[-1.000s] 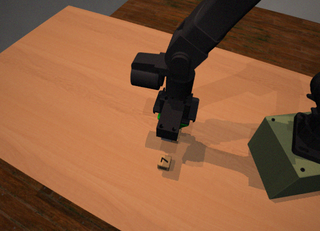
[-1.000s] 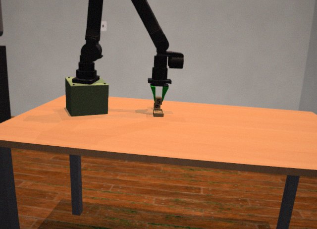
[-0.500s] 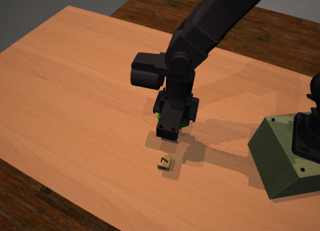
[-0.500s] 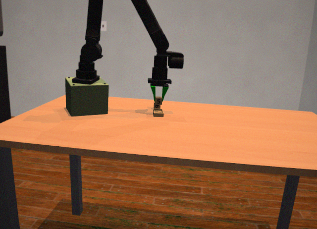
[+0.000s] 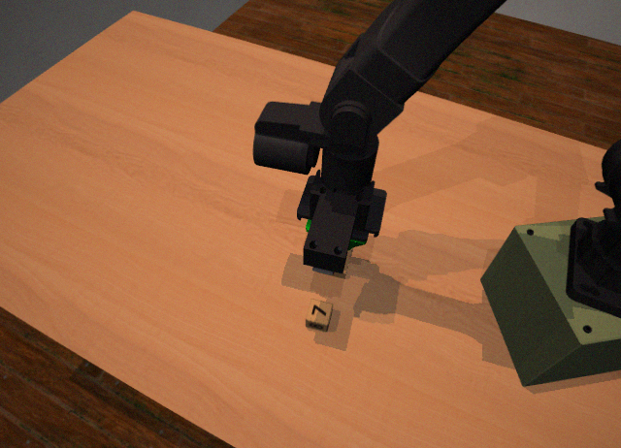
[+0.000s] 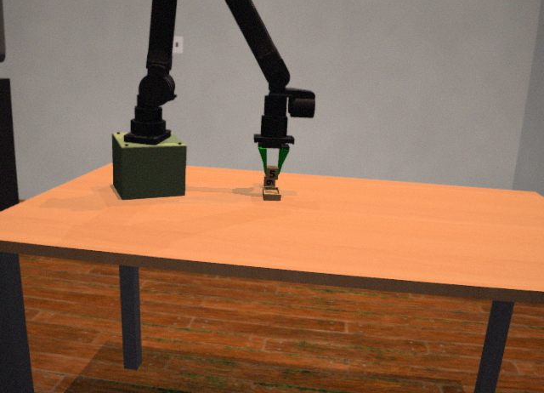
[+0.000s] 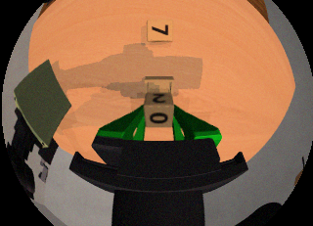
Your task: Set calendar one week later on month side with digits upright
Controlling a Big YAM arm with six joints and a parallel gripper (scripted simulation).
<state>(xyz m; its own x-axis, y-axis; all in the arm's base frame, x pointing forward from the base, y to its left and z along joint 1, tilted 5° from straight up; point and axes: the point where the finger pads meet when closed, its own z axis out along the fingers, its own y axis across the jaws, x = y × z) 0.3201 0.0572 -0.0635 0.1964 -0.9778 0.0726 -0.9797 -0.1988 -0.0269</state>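
Observation:
My gripper (image 6: 272, 170) (image 7: 158, 108) points down, its green fingers shut on a wooden cube (image 6: 272, 173) (image 7: 158, 119). The held cube shows a 5 to the exterior view; the wrist view shows a 0 and, on the adjoining face, a 2. It is held above the small wooden tray (image 6: 272, 197) (image 7: 159, 78), which lies flat on the table and is partly hidden by the cube in the wrist view. A second cube (image 5: 318, 311) (image 6: 269, 183) (image 7: 159, 30) stands on the table outside the tray, 7 on top. In the top view the gripper hides the tray.
The arm's green base block (image 5: 516, 303) (image 6: 149, 173) (image 7: 43, 101) stands on the wooden table (image 5: 150, 233) (image 6: 373, 235), well off to one side of the tray. The arm's shadow falls around the tray and the second cube.

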